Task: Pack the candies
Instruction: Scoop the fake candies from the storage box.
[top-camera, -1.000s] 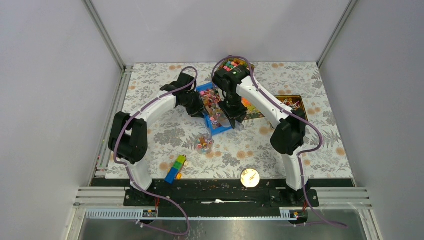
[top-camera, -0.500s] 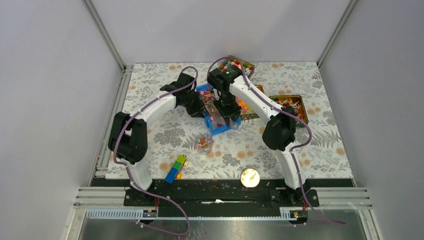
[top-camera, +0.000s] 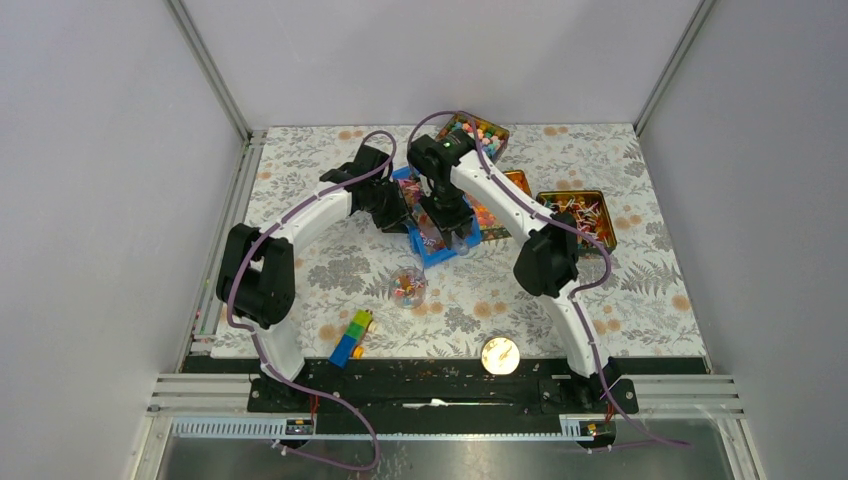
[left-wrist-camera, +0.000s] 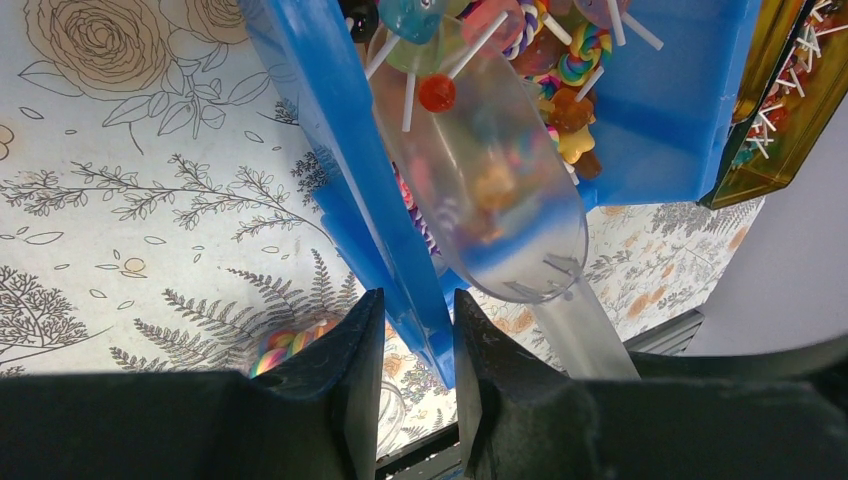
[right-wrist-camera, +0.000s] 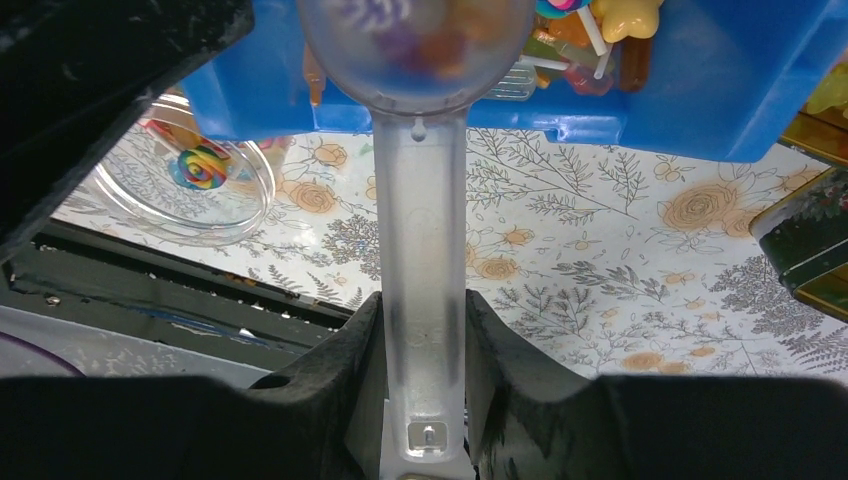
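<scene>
A blue bin holds the candies: small mixed pink, red and white sweets, up close lollipops on white sticks and gummies. My left gripper is shut on the bin's side wall, its fingertips clamping the rim and tilting the bin. My right gripper is shut on the handle of a clear plastic scoop. The scoop's bowl lies inside the bin with some candies in it. A clear cup with a few candies stands in front of the bin.
Three dark trays sit behind and right of the bin: one with round coloured balls, an orange one, one with white-stick sweets. Stacked toy bricks and a round yellow disc lie near the front edge.
My right arm has swung left and pushed the scoop further into the blue bin. The left arm and the bin have stayed put.
</scene>
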